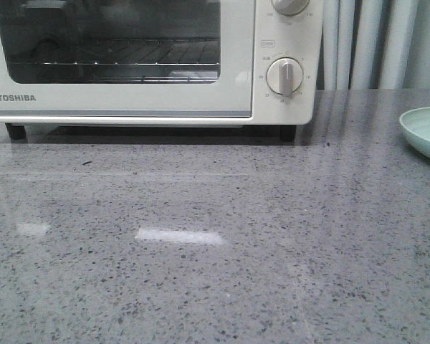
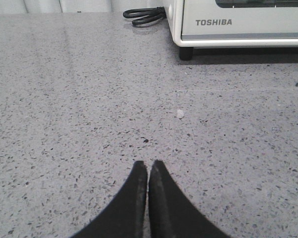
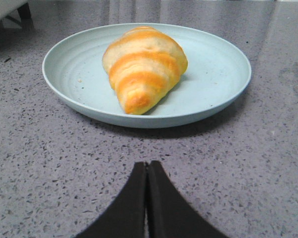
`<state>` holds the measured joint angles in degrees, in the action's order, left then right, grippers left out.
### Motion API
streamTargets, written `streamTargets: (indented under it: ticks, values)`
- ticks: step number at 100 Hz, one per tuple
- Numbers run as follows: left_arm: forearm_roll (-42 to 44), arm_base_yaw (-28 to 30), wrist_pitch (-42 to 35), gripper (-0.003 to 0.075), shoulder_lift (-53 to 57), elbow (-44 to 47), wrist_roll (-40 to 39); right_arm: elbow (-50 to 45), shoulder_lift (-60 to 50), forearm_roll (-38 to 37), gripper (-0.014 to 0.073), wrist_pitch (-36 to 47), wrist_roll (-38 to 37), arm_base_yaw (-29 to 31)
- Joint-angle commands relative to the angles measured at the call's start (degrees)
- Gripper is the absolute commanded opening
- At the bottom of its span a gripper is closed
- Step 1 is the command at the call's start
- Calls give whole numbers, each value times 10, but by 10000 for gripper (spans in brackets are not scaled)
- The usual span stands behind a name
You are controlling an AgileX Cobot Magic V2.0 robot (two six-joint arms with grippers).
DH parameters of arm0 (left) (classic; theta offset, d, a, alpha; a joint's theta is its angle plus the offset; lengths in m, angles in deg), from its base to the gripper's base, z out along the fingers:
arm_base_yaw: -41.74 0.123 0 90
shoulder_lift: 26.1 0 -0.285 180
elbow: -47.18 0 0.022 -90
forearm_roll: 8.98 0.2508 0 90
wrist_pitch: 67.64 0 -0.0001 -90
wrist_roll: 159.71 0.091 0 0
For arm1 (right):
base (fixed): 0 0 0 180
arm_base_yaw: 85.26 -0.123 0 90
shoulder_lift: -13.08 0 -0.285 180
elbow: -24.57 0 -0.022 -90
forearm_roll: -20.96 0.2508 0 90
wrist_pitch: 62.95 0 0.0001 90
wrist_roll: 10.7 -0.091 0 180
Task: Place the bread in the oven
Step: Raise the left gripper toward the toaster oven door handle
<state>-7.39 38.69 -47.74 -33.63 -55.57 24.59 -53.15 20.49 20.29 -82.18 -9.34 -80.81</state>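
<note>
Right gripper [image 3: 147, 166] is seen pressed fully closed with nothing held, low over the grey stone table [image 3: 39, 173]. The bread [image 3: 143, 67] is parked just ahead of it on a pale blue plate [image 3: 213, 74], pointed end toward the fingers, well clear of them. Left gripper [image 2: 148, 166] is likewise closed and empty. The oven [image 1: 150, 57], door closed, is only properly shown in the front view, where just the plate's edge is caught and the bread isn't seen. A coiled black cord [image 2: 145, 15] beside the oven is picked up by the left wrist view alone.
</note>
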Motion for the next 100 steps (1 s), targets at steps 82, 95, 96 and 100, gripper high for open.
streamTargets:
  ticks: [82,95,96,100]
  values:
    - [9,1,-185,-21,17,14,-9,-8,-13,-7,-69,354,1,-1]
    - [-44,1,-282,-21,17,14,-9,-7,-13,-7,-69,445,-31,-1]
    - [-44,1,-287,-21,17,14,-9,-7,-13,-7,-69,450,-37,-1]
    - [-45,1,-318,-21,17,14,-9,-7,-13,-7,-69,475,-57,-1]
